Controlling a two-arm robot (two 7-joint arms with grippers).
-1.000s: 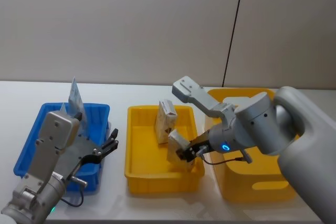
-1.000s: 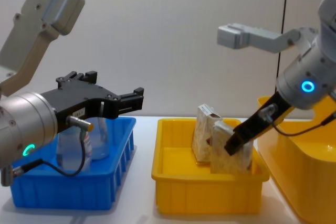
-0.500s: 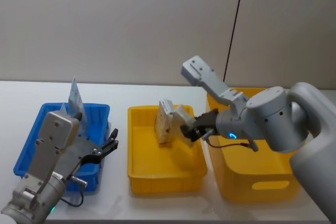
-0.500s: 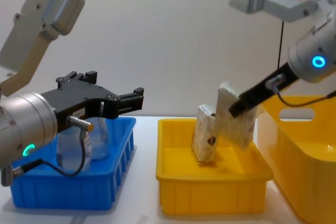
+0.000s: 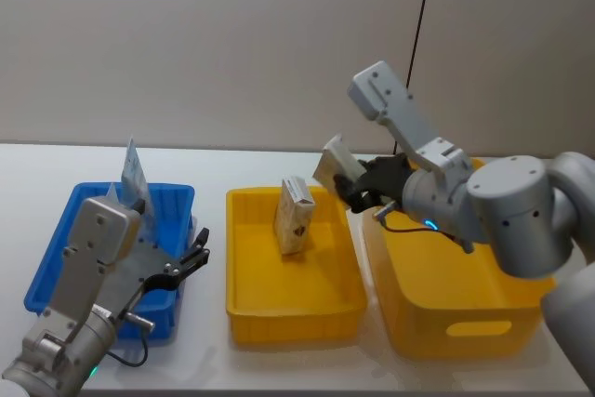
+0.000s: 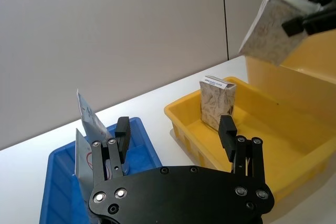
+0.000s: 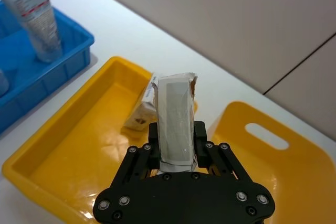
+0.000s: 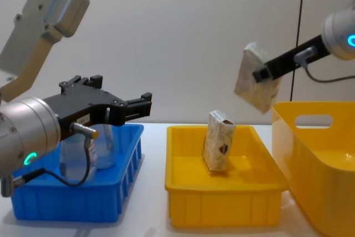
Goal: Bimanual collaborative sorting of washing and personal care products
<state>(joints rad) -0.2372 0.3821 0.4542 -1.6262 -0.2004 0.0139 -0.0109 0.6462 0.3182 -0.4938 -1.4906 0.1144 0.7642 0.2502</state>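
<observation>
Packet (image 8: 256,86) clamped in right end effector (image 8: 265,73) — tilted, aloft.

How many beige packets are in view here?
2. One beige packet stands in the shallow yellow bin; the other packet is clamped in the right gripper, raised beside the taller yellow bin.

Pale-blue tubes (image 7: 34,14) standing in blue bin (image 5: 51,258); beige packet (image 5: 296,218) upright in yellow tray (image 5: 279,315), second packet (image 8: 250,87) tilted aloft.
</observation>
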